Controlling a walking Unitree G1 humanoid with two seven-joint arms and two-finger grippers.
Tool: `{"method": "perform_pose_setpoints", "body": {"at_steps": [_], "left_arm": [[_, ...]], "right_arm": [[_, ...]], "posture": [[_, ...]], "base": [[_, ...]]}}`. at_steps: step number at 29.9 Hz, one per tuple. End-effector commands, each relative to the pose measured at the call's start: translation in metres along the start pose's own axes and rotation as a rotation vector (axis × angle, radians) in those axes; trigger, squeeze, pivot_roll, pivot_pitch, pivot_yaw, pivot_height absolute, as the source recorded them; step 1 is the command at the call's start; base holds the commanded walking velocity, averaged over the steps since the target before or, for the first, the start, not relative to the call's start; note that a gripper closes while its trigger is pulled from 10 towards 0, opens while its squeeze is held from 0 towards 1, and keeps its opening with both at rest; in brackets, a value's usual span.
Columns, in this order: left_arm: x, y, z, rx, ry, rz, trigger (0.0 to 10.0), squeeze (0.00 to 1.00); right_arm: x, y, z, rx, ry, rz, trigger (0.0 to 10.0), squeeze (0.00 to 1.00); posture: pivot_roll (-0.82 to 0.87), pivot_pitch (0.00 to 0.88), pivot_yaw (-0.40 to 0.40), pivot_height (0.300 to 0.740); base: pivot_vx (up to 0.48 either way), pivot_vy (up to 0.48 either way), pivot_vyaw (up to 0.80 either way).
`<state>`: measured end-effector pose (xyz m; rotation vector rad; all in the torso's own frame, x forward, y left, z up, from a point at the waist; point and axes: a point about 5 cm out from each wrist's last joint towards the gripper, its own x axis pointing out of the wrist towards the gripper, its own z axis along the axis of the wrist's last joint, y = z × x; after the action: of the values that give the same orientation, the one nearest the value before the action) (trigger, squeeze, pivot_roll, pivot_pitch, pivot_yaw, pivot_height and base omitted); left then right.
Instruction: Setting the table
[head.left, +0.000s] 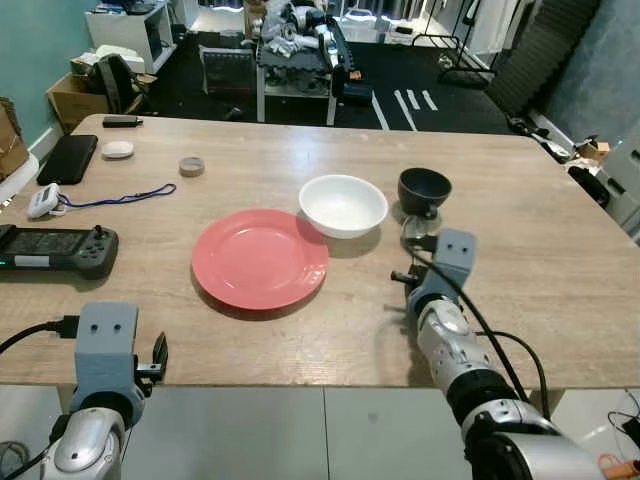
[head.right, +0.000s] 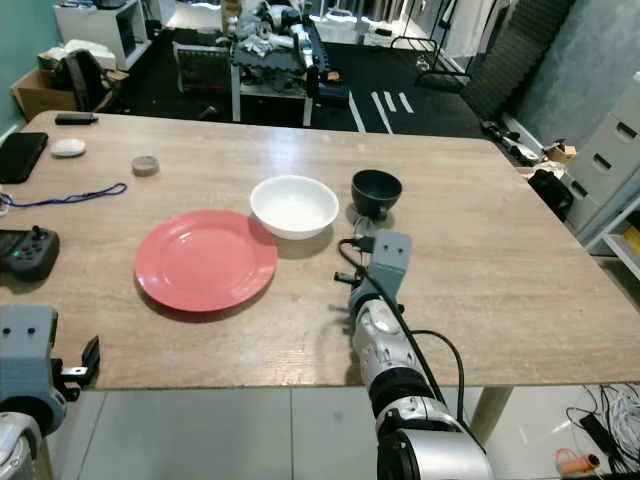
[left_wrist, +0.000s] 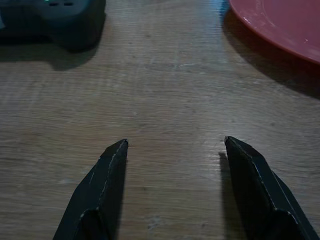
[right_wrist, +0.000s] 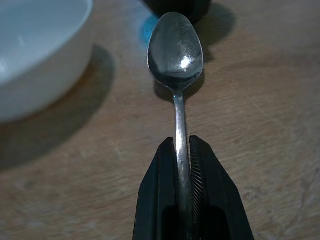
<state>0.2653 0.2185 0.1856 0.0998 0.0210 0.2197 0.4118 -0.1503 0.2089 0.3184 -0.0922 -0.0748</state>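
Note:
A red plate (head.left: 260, 258) lies mid-table with a white bowl (head.left: 343, 205) just behind its right edge and a small black cup (head.left: 424, 191) to the bowl's right. My right gripper (right_wrist: 183, 150) is shut on the handle of a metal spoon (right_wrist: 176, 47). The spoon's bowl (head.left: 415, 232) hovers just in front of the black cup, beside the white bowl (right_wrist: 35, 50). My left gripper (left_wrist: 175, 147) is open low over bare wood near the table's front left edge, with the red plate (left_wrist: 285, 25) ahead to one side.
A black game controller (head.left: 55, 250) lies at the left edge, with a phone (head.left: 67, 158), a blue lanyard (head.left: 120, 197), a small round tin (head.left: 191, 165) and a white puck (head.left: 117, 149) behind it. Beyond the table stand a cluttered cart (head.left: 295, 50) and boxes.

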Motion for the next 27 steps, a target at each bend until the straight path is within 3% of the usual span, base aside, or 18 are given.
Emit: {"method": "perform_pose_setpoints", "body": {"at_steps": [1,2,3,4,8,11,12,16,19,27], "left_arm": [[-0.002,0.002,-0.007,-0.009,0.034,0.008,10.0,0.0],[-0.002,0.0,-0.006,-0.011,0.032,-0.005,10.0,0.0],[-0.001,-0.003,-0.004,-0.015,0.027,-0.018,10.0,0.0],[-0.001,-0.004,-0.003,-0.017,0.024,-0.027,10.0,0.0],[0.001,-0.012,0.002,-0.032,0.008,-0.073,10.0,0.0],[0.001,-0.018,0.005,-0.039,-0.002,-0.11,10.0,0.0],[0.001,-0.022,0.007,-0.043,-0.009,-0.135,10.0,0.0],[0.004,-0.028,0.013,-0.05,-0.031,-0.168,10.0,0.0],[0.006,-0.032,0.019,-0.061,-0.055,-0.189,10.0,0.0],[0.007,-0.046,0.036,-0.033,-0.165,-0.288,10.0,0.0]], "right_arm": [[-0.003,-0.005,-0.008,0.048,0.019,-0.008,0.0,0.0],[-0.004,-0.005,-0.002,0.068,-0.01,0.003,0.0,0.0],[-0.007,-0.006,0.004,0.104,-0.043,0.023,7.5,0.0],[-0.009,-0.007,0.008,0.125,-0.063,0.036,10.0,0.0],[-0.026,-0.008,0.02,0.104,-0.141,0.112,10.0,0.0],[-0.038,-0.008,0.022,0.045,-0.166,0.149,10.0,0.0],[-0.049,-0.009,0.023,0.004,-0.182,0.168,10.0,0.0],[-0.066,-0.007,0.025,-0.035,-0.234,0.188,10.0,0.0],[-0.074,-0.005,0.025,0.015,-0.245,0.155,10.0,0.0],[-0.084,-0.009,0.019,-0.023,-0.263,0.101,10.0,0.0]], "posture": [[0.19,0.277,0.045,0.74],[0.19,0.273,0.045,0.74],[0.18,0.269,0.046,0.74],[0.18,0.268,0.047,0.74],[0.17,0.259,0.048,0.74],[0.15,0.251,0.05,0.74],[0.14,0.245,0.051,0.74],[0.13,0.229,0.055,0.74],[0.12,0.217,0.056,0.74],[0.12,0.182,0.062,0.74]], "base": [[0.0,0.0,0.0],[0.0,0.0,0.0],[0.0,0.0,0.0],[0.0,0.0,0.0],[0.0,0.0,0.0],[0.0,0.0,0.0],[0.0,0.0,0.0],[0.0,0.0,0.0],[0.0,0.0,0.0],[0.0,0.0,0.0]]}}
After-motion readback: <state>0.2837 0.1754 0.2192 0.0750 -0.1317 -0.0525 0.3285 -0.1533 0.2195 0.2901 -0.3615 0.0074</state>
